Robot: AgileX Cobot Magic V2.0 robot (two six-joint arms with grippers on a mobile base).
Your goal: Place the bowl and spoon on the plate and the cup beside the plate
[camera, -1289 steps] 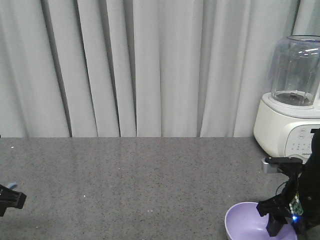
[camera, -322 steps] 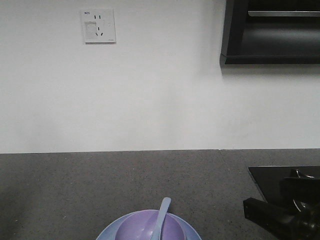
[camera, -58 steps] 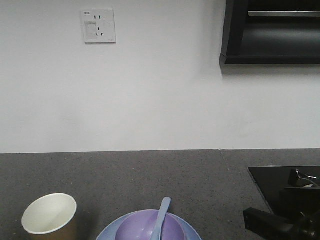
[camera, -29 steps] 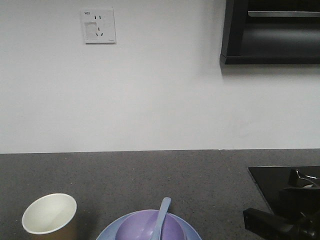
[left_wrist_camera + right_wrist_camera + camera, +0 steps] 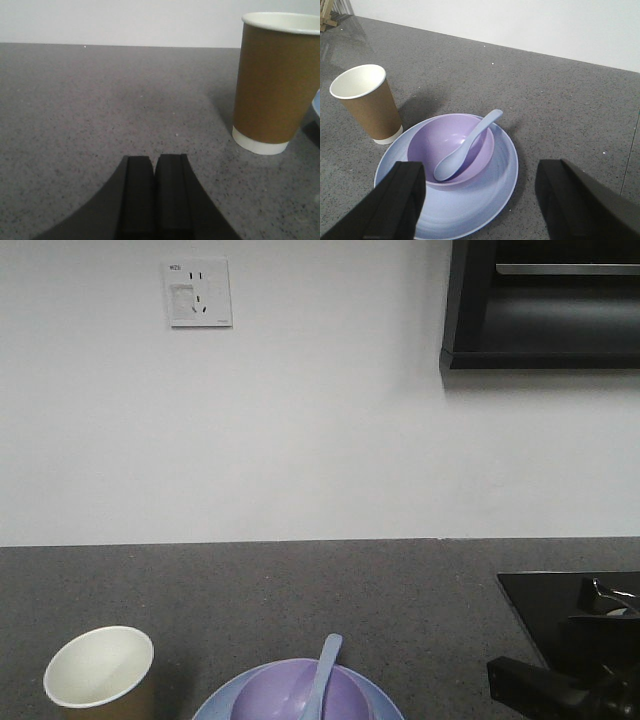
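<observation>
Speckled grey counter (image 5: 560,95). Smooth purple bowl (image 5: 451,149) sitting on flat round blue plate (image 5: 490,192), mid frame, little blue spoon (image 5: 465,146) leaning inside. Brown paper cup (image 5: 367,104) upright, just beyond plate's left edge. Left jaws (image 5: 157,192) low, pressed together, empty. Right jaws (image 5: 480,200) spread wide, empty, hovering to the right of plate.
</observation>
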